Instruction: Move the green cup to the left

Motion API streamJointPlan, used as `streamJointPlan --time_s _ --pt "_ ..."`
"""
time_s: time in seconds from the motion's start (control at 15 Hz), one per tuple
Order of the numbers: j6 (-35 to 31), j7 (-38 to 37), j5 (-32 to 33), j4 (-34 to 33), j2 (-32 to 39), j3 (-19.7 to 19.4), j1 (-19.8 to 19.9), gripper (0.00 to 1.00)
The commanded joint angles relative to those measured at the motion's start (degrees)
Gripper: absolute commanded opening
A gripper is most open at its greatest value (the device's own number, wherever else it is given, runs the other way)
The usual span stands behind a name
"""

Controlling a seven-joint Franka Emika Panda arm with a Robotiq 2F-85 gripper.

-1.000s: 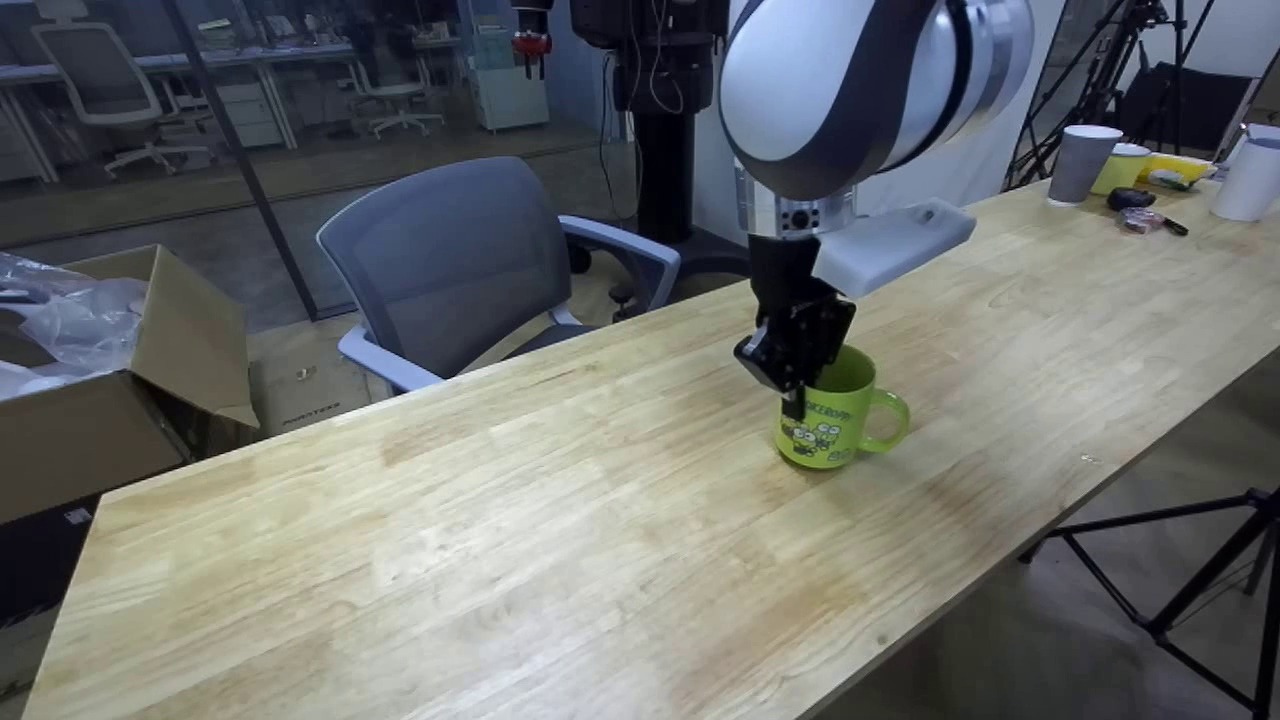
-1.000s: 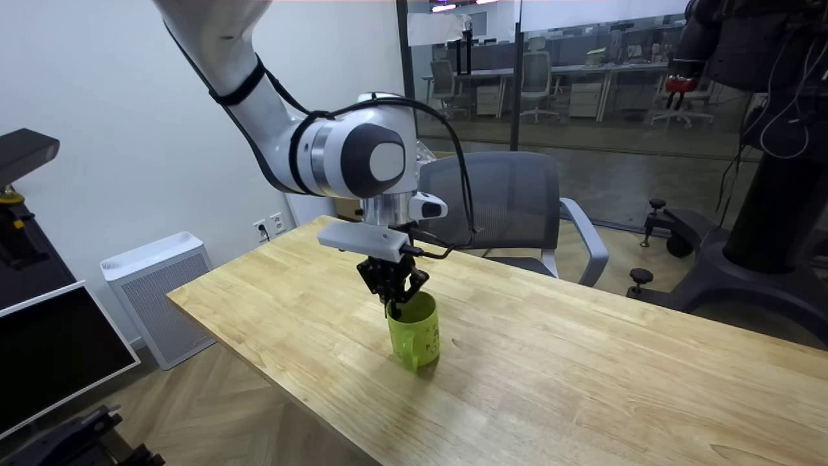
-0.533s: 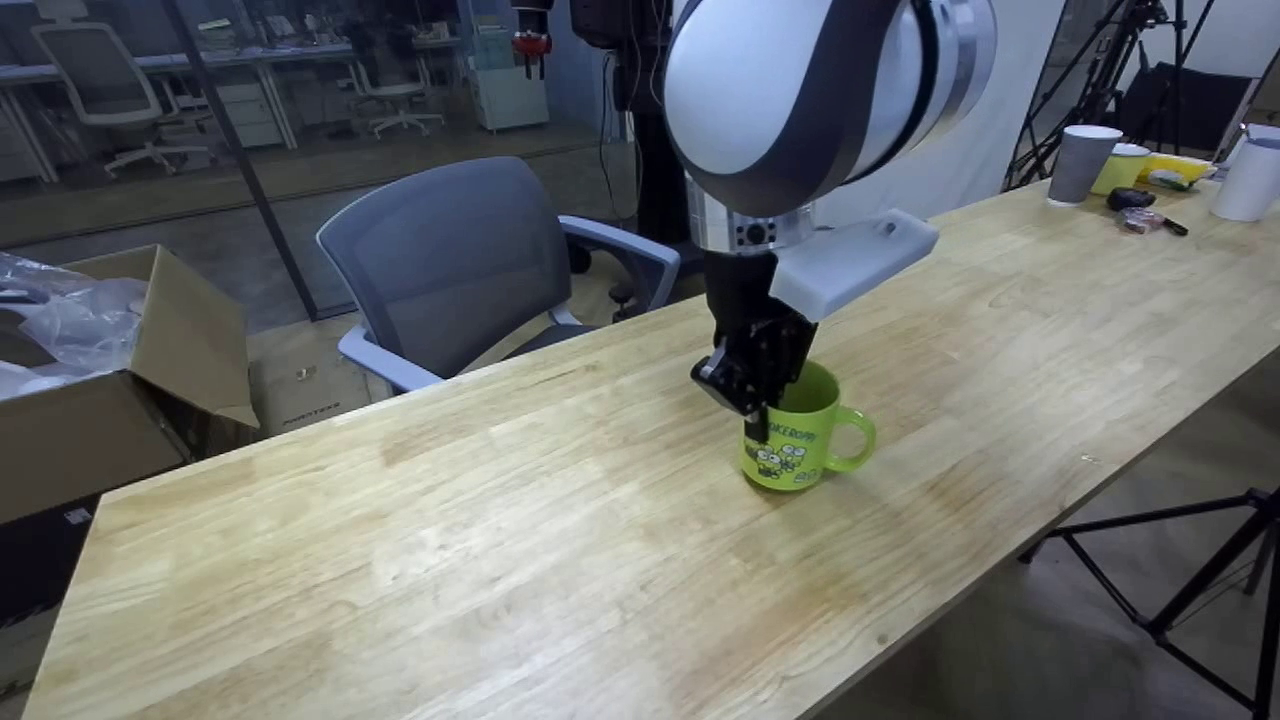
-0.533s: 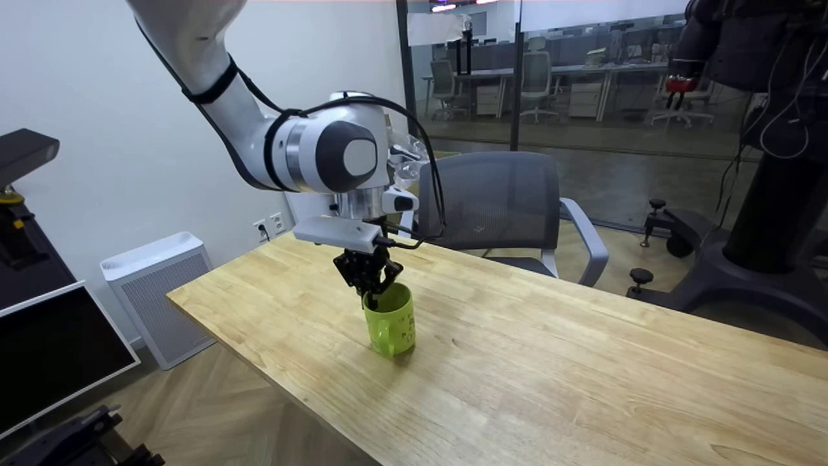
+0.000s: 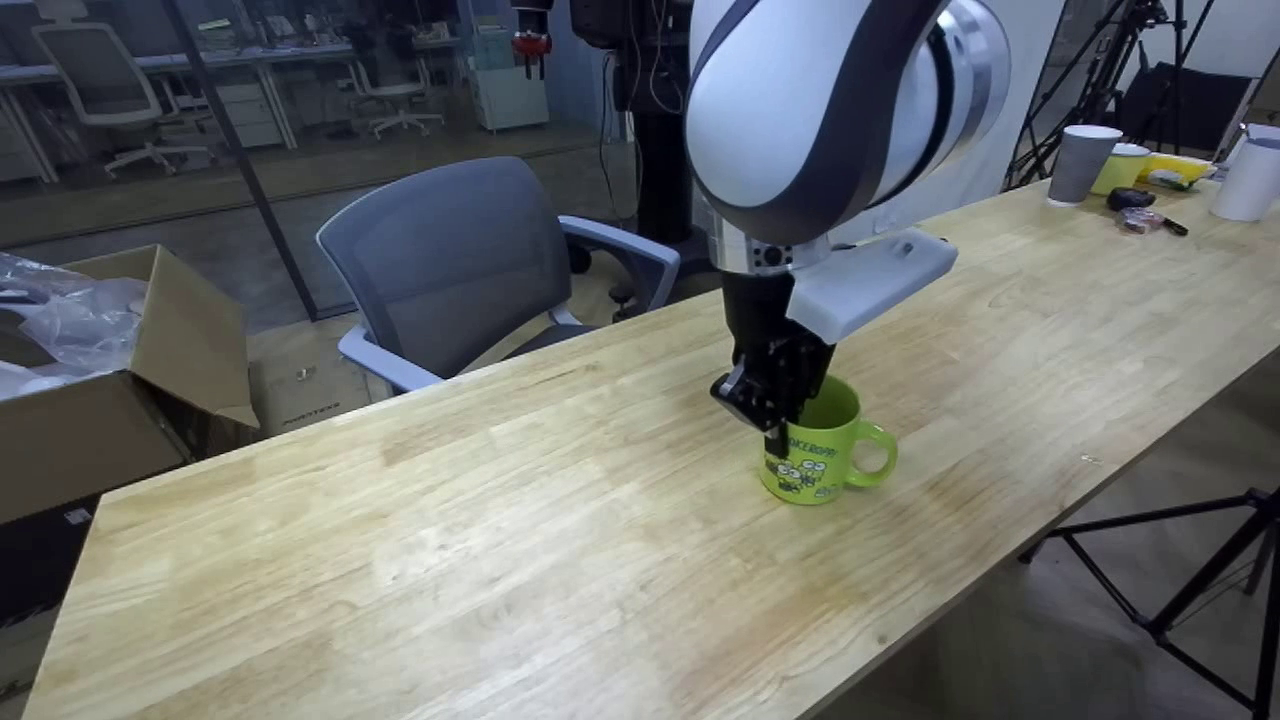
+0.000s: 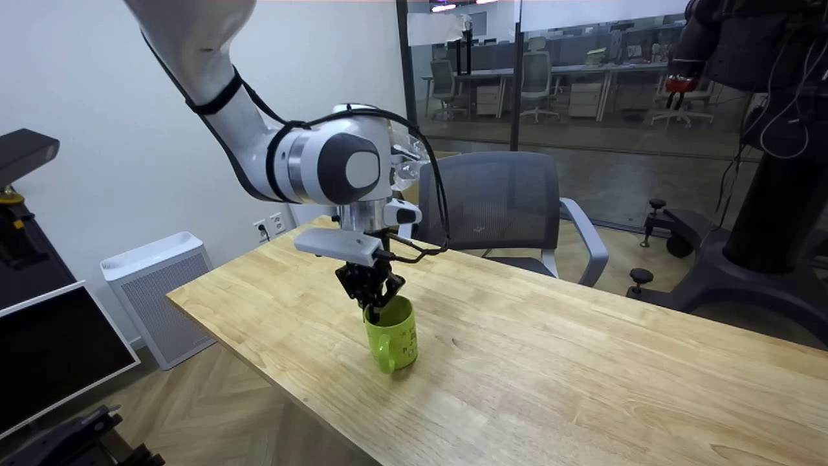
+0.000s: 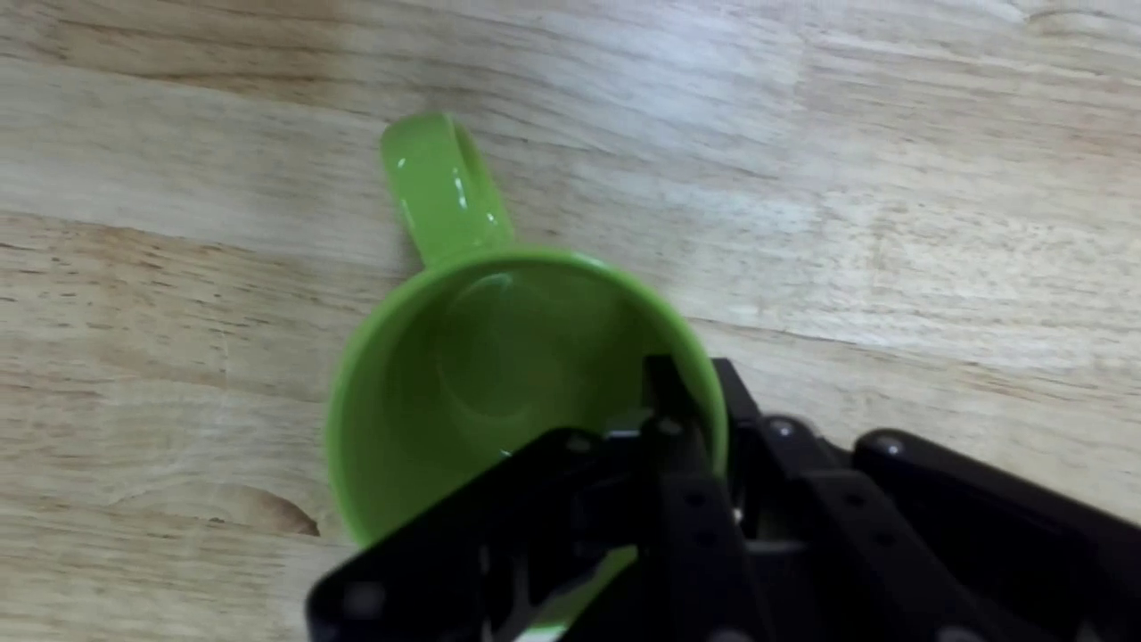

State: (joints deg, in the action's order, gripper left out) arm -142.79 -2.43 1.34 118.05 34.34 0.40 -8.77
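Smooth, glossy ceramic-looking green mug (image 7: 517, 374), wooden tabletop (image 5: 450, 540) with visible grain and a soft sheen, mostly matt gripper (image 7: 696, 373), smooth plastic-looking robot arm shell (image 5: 785, 120), shiny metal wrist collar (image 5: 742, 250), mesh-backed office chair (image 5: 455, 265), matt cardboard box (image 5: 90, 440), crinkled plastic wrap (image 5: 85, 312)

Light wood counter (image 5: 400, 540), grey mesh office chair (image 5: 450, 270) right beside it, plain white wall (image 6: 323, 58), herringbone floor (image 6: 213, 414). Behind the glass partition (image 6: 608, 175) it's kinda dim, desks (image 6: 624, 67) and all, plus a couple of pinkish lights (image 6: 444, 8) glowing up top.
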Motion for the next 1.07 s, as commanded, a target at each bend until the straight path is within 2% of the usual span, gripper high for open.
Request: streamJointPlan --time_s 0.0,0.07,0.2,0.73,0.87,1.0 --pt "0.4 -3.4 1.3 0.4 -1.2 -0.8 -0.4 0.02" --pt "0.6 -3.6 1.2 0.3 -1.2 -0.9 -0.3 0.35" --pt "1.0 -4.0 1.3 0.1 -1.3 -1.3 -0.2 0.42" --pt "4.2 -6.9 2.6 -1.6 -2.0 -3.9 -0.3 0.96" --pt "5.9 -8.6 3.3 -2.6 -2.6 -4.7 -0.7 1.00" --pt "8.6 -11.2 4.7 -3.8 -3.5 -5.5 -1.3 1.00"
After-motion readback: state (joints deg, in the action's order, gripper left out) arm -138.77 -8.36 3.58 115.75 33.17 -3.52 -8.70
